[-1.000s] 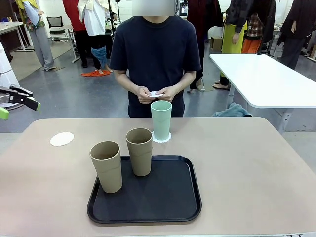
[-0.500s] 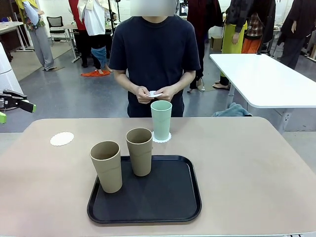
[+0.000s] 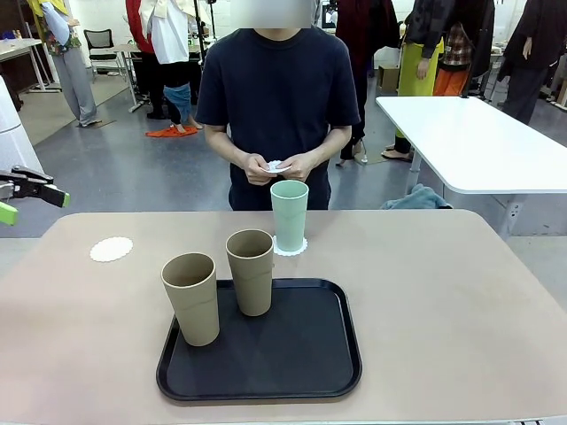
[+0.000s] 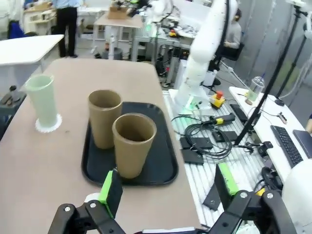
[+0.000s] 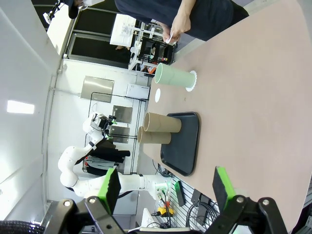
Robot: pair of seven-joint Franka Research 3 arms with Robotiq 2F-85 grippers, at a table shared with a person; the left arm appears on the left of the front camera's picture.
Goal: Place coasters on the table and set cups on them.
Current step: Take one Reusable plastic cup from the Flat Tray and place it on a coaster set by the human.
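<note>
Front view: left gripper (image 3: 35, 205), wide and empty, has dipped slightly beyond the table's (image 3: 443, 292) left edge; right gripper (image 5: 166, 187) equally wide. Mint cup (image 3: 289, 215) sits on its coaster (image 3: 302, 248); tan cups (image 3: 252, 270), on the tray (image 3: 347, 354), likely come next.

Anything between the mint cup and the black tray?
Nothing: the front view shows a bare strip of table between the mint cup, on its coaster, and the tray's far rim.

Tan cups (image 3: 251, 270) at tray's left — table (image 3: 452, 301) right free.
</note>
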